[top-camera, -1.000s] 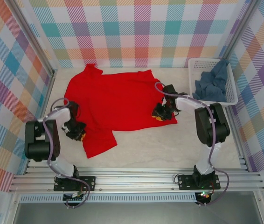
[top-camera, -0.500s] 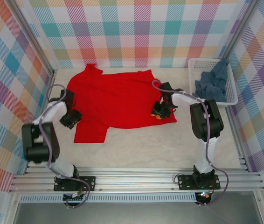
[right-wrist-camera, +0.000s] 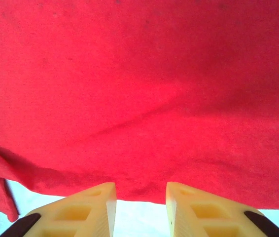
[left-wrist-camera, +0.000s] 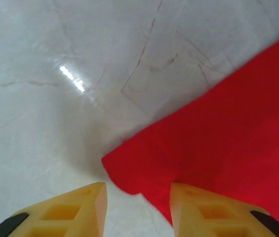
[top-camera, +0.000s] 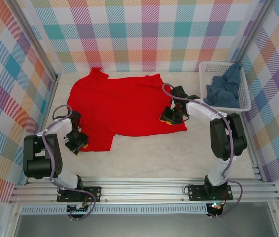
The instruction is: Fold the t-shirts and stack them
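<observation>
Ahead of the left hand (left-wrist-camera: 138, 191), part-open and empty, lies a corner of the red t-shirt (left-wrist-camera: 228, 148).

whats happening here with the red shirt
A robot is working on a red shirt spread on the table. The left hand sits open at its near left corner, the right hand open at its right edge. Neither looks to be gripping cloth. A blue-grey shirt lies crumpled in the white basket.
</observation>
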Robot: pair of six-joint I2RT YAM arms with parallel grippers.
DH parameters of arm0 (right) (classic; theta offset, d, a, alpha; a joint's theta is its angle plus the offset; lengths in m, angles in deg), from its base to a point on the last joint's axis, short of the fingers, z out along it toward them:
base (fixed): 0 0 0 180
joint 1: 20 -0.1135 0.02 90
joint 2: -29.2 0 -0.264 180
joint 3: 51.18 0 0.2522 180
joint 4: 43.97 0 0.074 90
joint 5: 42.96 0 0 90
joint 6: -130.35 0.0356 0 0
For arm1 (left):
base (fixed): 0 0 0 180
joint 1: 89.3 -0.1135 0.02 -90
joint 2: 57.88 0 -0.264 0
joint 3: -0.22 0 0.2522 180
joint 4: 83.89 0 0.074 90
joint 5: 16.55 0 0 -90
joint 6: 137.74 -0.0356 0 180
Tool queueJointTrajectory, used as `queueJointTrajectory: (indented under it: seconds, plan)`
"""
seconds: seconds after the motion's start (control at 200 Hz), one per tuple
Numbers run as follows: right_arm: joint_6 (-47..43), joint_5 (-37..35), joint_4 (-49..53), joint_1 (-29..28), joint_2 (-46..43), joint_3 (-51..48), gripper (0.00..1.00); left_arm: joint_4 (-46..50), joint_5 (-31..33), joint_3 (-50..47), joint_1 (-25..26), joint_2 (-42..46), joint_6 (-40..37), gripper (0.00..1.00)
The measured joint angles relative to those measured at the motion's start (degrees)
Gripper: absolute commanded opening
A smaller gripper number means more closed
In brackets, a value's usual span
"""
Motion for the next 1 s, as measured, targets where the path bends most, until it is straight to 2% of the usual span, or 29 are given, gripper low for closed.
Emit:
queueJointTrajectory:
  seconds: [0.115, 0.25, 0.42, 0.605, 0.71, 1.0]
  plan:
    - [-0.11, -1.44, 0.04, 2.25, -0.70, -2.34, 0.39, -1.07, -0.37, 0.35, 0.35, -1.11, 0.74, 0.00]
    - [-0.42, -5.60, 1.60, 5.16, -1.70, -4.39, 0.42, -3.56, 0.72, -3.10, 0.94, 3.52, 3.63, 0.00]
    - [-0.15, -10.29, 3.19, 7.48, -4.61, -7.34, 0.45, -2.36, 1.36, -9.46, 2.73, 16.11, 9.53, 0.00]
    - [1.62, -12.52, 4.42, 8.09, -4.76, -7.65, 0.46, -0.42, 1.84, -10.56, 3.56, 27.56, 14.80, 0.00]
    - [3.61, -13.00, 4.13, 8.09, -4.76, -8.76, 0.46, 0.90, 2.19, -10.49, 3.87, 29.79, 16.24, 0.00]
    - [6.78, -13.22, 3.17, 8.09, -0.72, -9.77, 0.36, 4.33, 2.82, -10.47, 4.17, 34.27, 17.57, 0.00]
